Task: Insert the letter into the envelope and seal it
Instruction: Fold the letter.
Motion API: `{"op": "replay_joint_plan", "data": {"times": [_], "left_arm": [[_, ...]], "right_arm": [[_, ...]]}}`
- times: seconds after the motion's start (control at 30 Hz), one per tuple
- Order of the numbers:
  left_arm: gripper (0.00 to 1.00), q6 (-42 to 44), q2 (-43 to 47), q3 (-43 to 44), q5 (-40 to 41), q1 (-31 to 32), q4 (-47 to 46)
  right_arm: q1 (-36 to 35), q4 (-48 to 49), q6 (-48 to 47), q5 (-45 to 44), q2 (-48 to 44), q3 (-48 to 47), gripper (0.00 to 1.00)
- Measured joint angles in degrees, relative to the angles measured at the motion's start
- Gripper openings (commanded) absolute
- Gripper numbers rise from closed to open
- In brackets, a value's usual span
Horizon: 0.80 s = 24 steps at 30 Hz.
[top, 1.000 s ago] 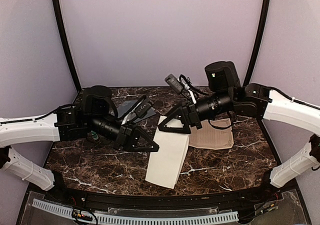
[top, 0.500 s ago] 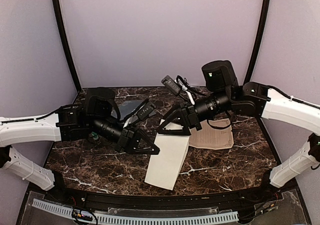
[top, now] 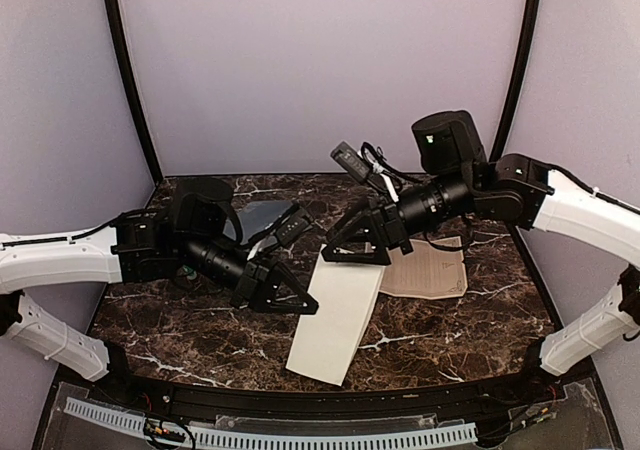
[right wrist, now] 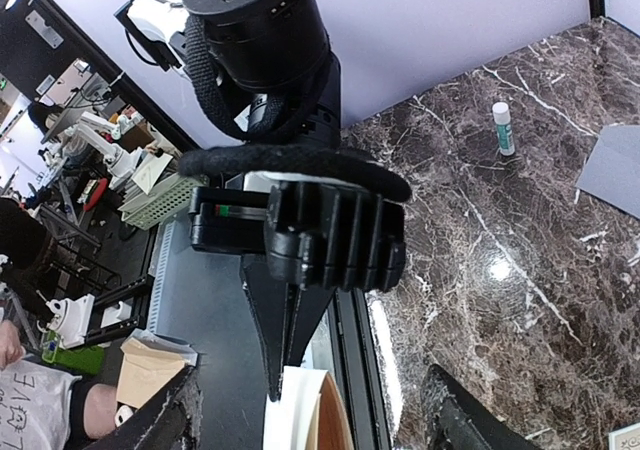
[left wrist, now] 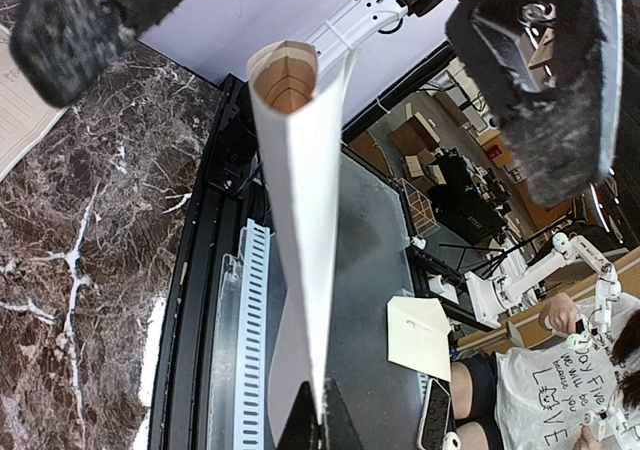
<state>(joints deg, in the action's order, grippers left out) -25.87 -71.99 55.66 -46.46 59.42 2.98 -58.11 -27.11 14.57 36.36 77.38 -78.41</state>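
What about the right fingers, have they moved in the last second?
Yes, slightly. The right fingers have shifted only a tiny bit and are nearly where they were.

This is a robotics lab. The marble table (top: 450, 330) stands in a booth of plain lilac backdrop (top: 320, 70) hung on curved black poles (top: 125, 70). Two robot arms (top: 60, 255) are bolted at its near edge, and a slotted cable duct (top: 270, 432) runs along that edge. Past the near edge, the wrist views show an open room: benches with other white arms (left wrist: 530, 270), cardboard boxes (left wrist: 410, 135), a green basket (right wrist: 150, 202) and a seated person in a printed T-shirt (left wrist: 560, 390).
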Motion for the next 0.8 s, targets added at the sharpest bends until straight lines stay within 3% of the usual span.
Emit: {"op": "replay_joint_plan", "data": {"times": [0.23,0.4,0.5,0.53,0.57,0.8], "left_arm": [[0.00,0.1,0.0,0.7,0.0,0.6,0.2],[0.00,0.2,-0.3,0.7,0.2,0.9,0.3],[0.00,0.3,-0.6,0.7,0.4,1.0,0.5],[0.06,0.3,-0.6,0.7,0.5,1.0,0.6],[0.19,0.3,-0.7,0.9,0.6,1.0,0.7],[0.47,1.0,-0.8,2.8,3.0,1.0,0.3]], "right_arm": [[-0.2,-0.4,-0.3,2.4,2.6,-0.5,0.32],[-0.3,0.2,-0.2,3.7,2.8,-0.5,0.02],[-0.3,0.5,0.4,4.3,2.8,-0.5,0.00],[-0.3,0.5,0.3,4.5,2.8,-0.5,0.00],[-0.3,0.6,0.3,4.5,2.8,-0.5,0.00],[-0.4,1.0,0.4,4.8,2.7,-0.3,0.00]]}}
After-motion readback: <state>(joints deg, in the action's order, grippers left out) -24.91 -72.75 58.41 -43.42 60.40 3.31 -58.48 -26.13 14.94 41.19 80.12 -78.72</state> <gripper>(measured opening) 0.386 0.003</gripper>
